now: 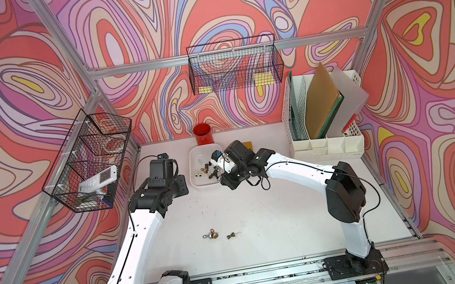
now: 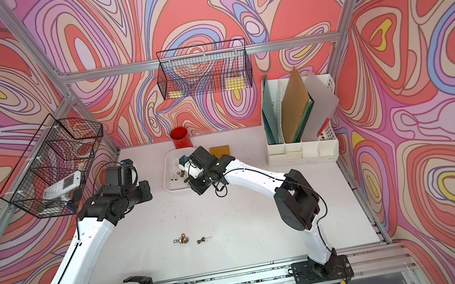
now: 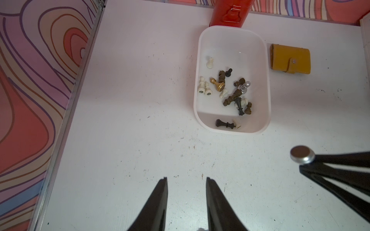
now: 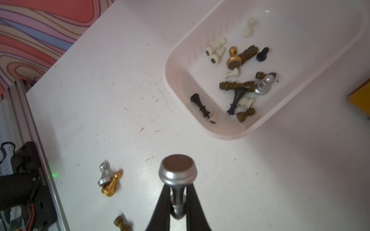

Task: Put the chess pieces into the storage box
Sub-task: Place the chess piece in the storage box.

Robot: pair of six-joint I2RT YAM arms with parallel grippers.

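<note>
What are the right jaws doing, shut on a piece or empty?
Shut on the silver chess piece: the right gripper pinches its stem, round base sticking out, not yet in the storage box.

**Storage box** (image 3: 240,48): a shallow white tray with rounded corners, sitting flat and open. More than a dozen chess pieces (image 3: 232,96) are lying toppled on its floor in white, black and dark brown, with one gold and one silver.

Well apart from the box, four more pieces are resting on the table. A silver pawn (image 4: 104,174) is touching a gold pawn (image 4: 111,185), and a brown pawn (image 4: 121,223) and a white piece are lying near them.

A larger silver piece (image 4: 177,172) is hanging near the box, its round base pointing outward and its stem clamped in the right gripper (image 4: 178,200).
</note>
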